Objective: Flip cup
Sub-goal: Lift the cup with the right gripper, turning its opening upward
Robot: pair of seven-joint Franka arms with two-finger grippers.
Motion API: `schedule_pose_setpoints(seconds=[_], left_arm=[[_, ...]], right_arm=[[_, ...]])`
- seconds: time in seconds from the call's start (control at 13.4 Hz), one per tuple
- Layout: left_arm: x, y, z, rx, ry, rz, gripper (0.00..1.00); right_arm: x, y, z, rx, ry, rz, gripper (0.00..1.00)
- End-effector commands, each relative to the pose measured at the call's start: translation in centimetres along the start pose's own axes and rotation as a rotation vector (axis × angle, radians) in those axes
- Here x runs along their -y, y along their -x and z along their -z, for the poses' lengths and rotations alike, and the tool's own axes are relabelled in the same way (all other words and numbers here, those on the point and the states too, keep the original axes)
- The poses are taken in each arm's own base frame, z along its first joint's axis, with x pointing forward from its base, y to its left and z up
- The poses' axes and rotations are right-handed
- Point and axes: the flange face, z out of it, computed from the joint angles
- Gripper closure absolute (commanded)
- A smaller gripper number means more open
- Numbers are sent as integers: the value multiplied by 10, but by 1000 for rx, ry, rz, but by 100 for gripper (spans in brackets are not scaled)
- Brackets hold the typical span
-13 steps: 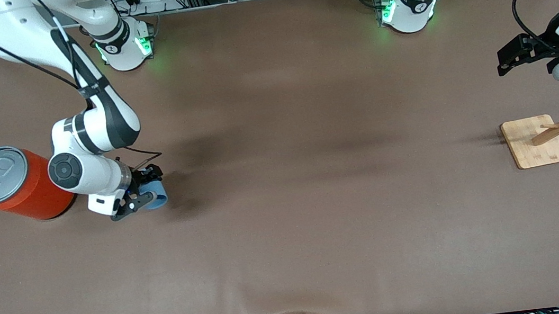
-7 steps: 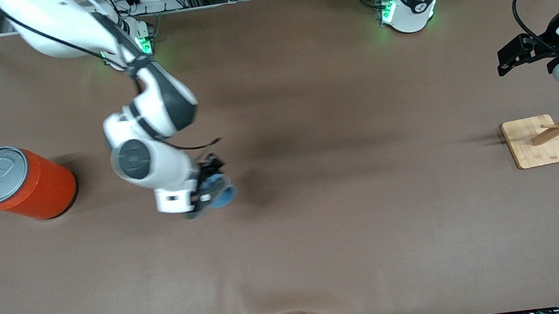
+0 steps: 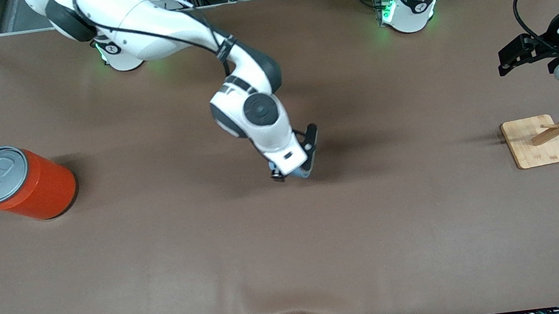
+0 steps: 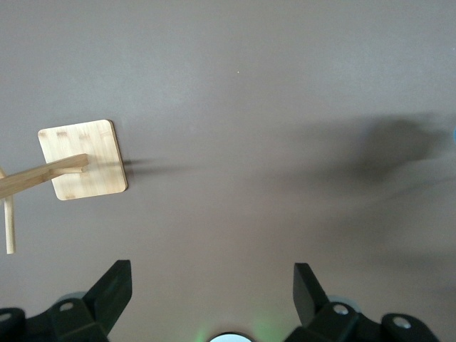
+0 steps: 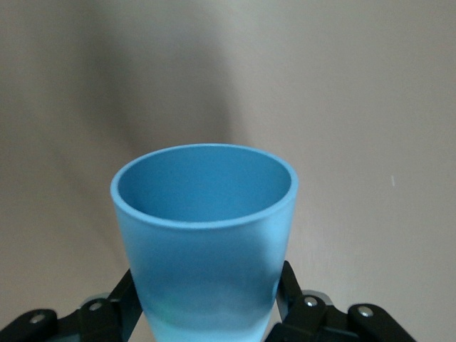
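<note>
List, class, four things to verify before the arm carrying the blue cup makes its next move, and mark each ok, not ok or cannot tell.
1. Grip: right gripper is shut on the cup, a finger on each side near its base: ok.
2. Cup empty: the inside shows bare blue: ok.
3. Space below: the cup hangs over bare brown table, apart from the orange can and the wooden stand: ok.
4. Left gripper waits open over its end of the table near the stand: ok.
5. Cup's height above the table: cannot tell.
</note>
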Motion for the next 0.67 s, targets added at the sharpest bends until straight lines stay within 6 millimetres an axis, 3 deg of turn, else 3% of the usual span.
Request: schedule_pose_setpoints(seconds=[0.0, 0.22, 0.6], left_arm=[[2, 2, 5, -1, -9, -12, 0], [5, 2, 5, -1, -7, -8, 0], [8, 2, 5, -1, -8, -3, 0]], right_arm=[[17, -32, -24, 37, 81, 196, 100], [46, -45, -46, 83, 96, 248, 100], [69, -50, -83, 121, 97, 220, 100]])
